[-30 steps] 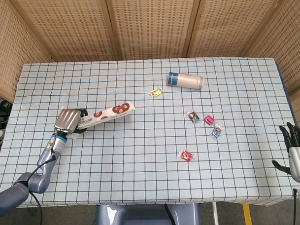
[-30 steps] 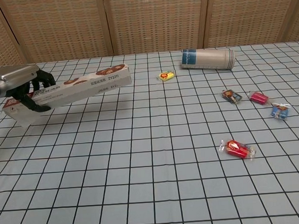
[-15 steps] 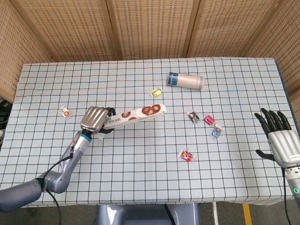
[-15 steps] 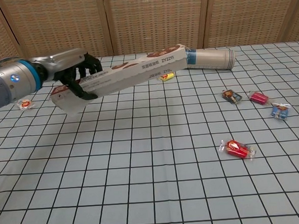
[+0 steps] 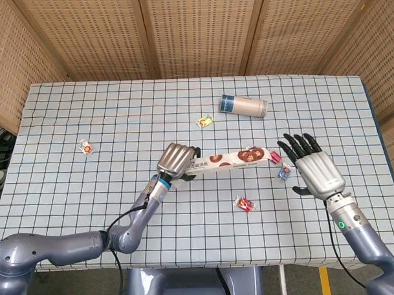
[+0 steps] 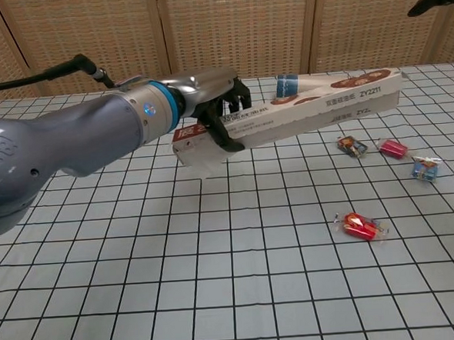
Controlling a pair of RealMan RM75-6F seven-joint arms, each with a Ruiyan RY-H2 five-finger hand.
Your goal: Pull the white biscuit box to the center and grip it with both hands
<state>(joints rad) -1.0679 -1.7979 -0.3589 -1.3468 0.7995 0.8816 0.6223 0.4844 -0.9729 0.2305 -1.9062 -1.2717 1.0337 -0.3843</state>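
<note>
While the left hand [image 5: 177, 160] wraps its fingers around one end of the white biscuit box [image 5: 233, 158], the long carton hangs clear of the checked surface [image 5: 183, 115] near its middle, its far end reaching toward the right hand [image 5: 316, 170]. That right hand holds nothing, fingers spread and pointing away from the robot, just beside the box's free end but apart from it. The carton looks light and stiff, thin card that could dent under a hard squeeze; held at one end only, it may sag or twist, so the free end is the sensible place for the second grip. Head view shows both hands and the gap between box and right hand; chest view shows the left hand's fingers [image 6: 226, 128] curled over the carton's edge and only a dark tip of the right hand at the upper corner.
</note>
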